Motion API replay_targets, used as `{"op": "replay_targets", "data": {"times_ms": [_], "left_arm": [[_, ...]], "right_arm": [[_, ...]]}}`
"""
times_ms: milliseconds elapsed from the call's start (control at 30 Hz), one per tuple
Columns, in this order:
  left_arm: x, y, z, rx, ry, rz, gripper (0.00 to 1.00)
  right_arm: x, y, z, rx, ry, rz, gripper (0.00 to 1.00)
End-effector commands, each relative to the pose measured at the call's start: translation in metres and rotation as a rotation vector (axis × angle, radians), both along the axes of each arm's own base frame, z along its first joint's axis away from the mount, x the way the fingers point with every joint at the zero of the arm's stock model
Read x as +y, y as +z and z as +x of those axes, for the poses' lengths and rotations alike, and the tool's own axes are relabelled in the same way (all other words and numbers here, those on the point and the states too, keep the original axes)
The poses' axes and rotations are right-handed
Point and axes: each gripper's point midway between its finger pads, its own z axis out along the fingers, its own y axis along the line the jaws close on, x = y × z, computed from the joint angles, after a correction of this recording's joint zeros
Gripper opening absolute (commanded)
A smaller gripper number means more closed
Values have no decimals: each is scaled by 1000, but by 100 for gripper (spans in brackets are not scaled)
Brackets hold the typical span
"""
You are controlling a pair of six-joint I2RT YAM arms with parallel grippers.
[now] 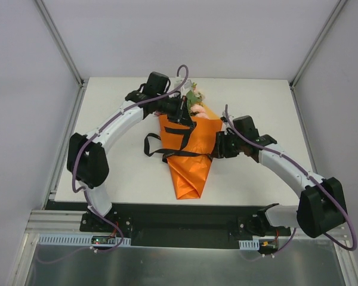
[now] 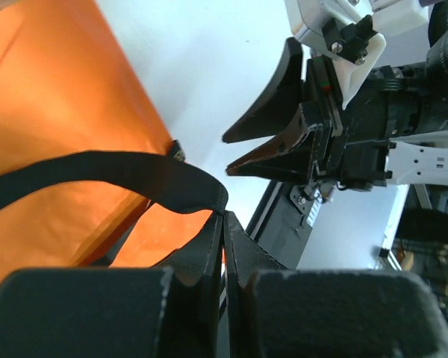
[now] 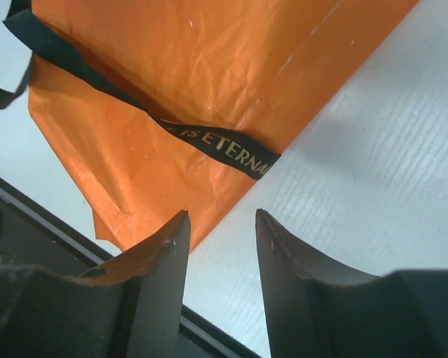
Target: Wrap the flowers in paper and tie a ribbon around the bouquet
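Bouquet (image 1: 191, 156) of orange paper lies on the white desk (image 1: 119, 173) between the two arms. Its narrow folded tip points toward the arm bases, and its wide end points away from them. The flowers (image 1: 196, 102), pink blooms with green leaves, show at that far wide end.

The black ribbon (image 1: 178, 153) crosses the cone about halfway along and loops out onto the desk on the left side. More strands lie over the upper part of the paper. In the right wrist view the ribbon (image 3: 224, 145) lies flat across the creased paper (image 3: 209, 67), gold lettering showing on it, and ends at the paper's edge.

The left fingers (image 2: 222, 239) are pressed together and pinch a strand of ribbon (image 2: 119, 171) at their tips. That strand arches over the orange sheet. From above, they sit over the wide end of the cone, just beside the blooms.

The right fingers (image 3: 168, 253) are spread apart with nothing between them. They are at the cone's right edge, near where the ribbon meets it, with bare desk showing in the gap. The left wrist camera also sees them, parted and pointing toward the paper.
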Motion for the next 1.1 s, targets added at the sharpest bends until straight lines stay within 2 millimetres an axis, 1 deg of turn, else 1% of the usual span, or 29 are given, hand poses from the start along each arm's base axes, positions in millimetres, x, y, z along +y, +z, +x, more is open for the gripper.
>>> {"op": "replay_targets", "data": {"times_ms": [0,33,67,133,167,200,233,267,300,333,367,400,433,467,500,533,600,633,667,700,733,767,800,833,900,933,1067], "left_arm": [[-27,12,-16,-5,-187,-79,0],[-30,9,-17,8,-205,-84,0],[-35,1,-19,20,-215,-70,0],[-35,-9,-18,27,-198,-41,0],[-34,-17,-13,36,-172,-16,0],[-34,-19,-13,46,-168,-11,0],[-35,-24,-13,71,-163,-5,0],[-35,-27,-12,83,-156,0,0],[-36,-31,-10,98,-142,10,0],[-35,-34,-8,120,-123,21,0],[-35,-41,-6,141,-109,34,0],[-33,-46,-1,152,-88,45,0],[-34,-52,2,190,-71,51,0],[-34,-56,4,210,-64,53,0],[-34,-57,4,240,-60,44,0],[-34,-63,6,268,-58,45,0],[-33,-68,8,295,-46,48,0],[-34,-73,10,303,-43,55,0],[-35,-75,11,304,-45,55,0],[-36,-77,11,306,-48,56,0],[-37,-82,12,318,-51,59,0],[-38,-83,14,320,-53,57,0],[-39,-85,15,320,-55,57,0],[-40,-91,15,332,-55,63,0],[-41,-95,16,331,-63,65,1],[-42,-100,14,339,-69,71,2],[-47,-108,-3,363,-127,68,3]], "right_arm": [[7,10,12,-100,29,31,43],[8,11,15,-115,34,36,43],[11,9,14,-121,52,36,43],[13,-1,18,-148,97,-14,45],[17,-3,18,-162,124,-47,45],[20,-2,21,-178,136,-70,47],[27,-6,19,-186,179,-100,49],[29,-9,20,-188,187,-122,49],[25,-12,26,-203,162,-179,49],[28,-12,28,-220,171,-201,50],[29,-21,30,-206,175,-224,50],[28,-23,32,-210,166,-247,50],[32,-25,33,-222,178,-265,50],[25,-31,38,-241,157,-333,50],[24,-33,40,-253,150,-360,50],[28,-33,40,-269,157,-364,50],[27,-35,42,-289,143,-384,45],[33,-33,41,-312,148,-385,42],[29,-32,43,-335,129,-418,31],[29,-23,42,-369,126,-420,24],[36,-17,39,-400,137,-411,18],[38,-11,37,-424,135,-406,9],[39,-10,34,-436,133,-396,5],[41,1,32,-460,126,-368,2],[40,4,29,-475,106,-340,1],[39,8,29,-484,86,-324,1],[42,9,31,-476,66,-310,1]]}}
